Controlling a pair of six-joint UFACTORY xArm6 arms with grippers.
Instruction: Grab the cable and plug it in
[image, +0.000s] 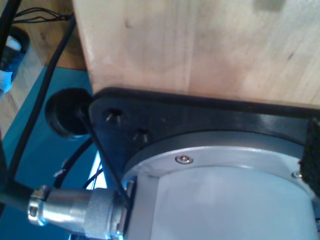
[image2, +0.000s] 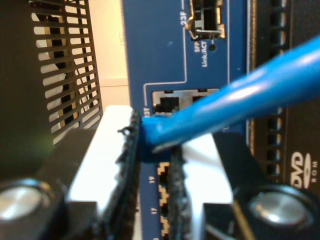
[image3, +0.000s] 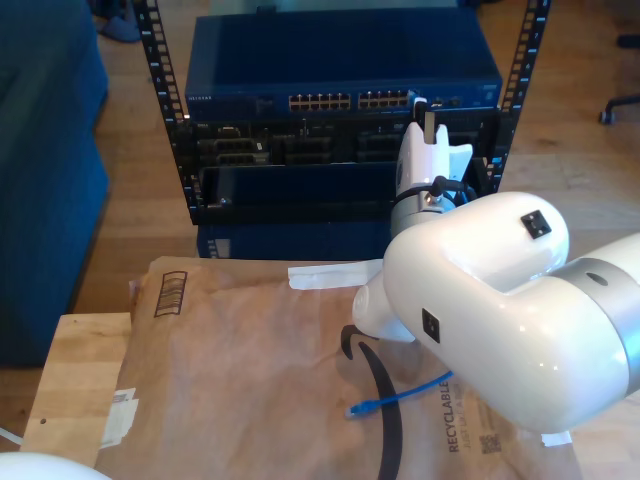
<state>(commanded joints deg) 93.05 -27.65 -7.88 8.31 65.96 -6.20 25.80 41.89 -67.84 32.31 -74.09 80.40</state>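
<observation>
I was working in a lab or office: a network switch (image3: 340, 75) sat in an open server rack (image3: 172, 130) on wooden flooring (image3: 150, 225).

Blue cable (image2: 235, 102) plug-end at switch ports.

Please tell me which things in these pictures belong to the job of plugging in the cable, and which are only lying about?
Belong to the job:
- thin bright blue cable, pinched in my second gripper
- dark blue network switch with port rows

Only lying about:
- brown paper sheet printed RECYCLABLE
- black arrow printed on the paper
- pale wooden table
</observation>
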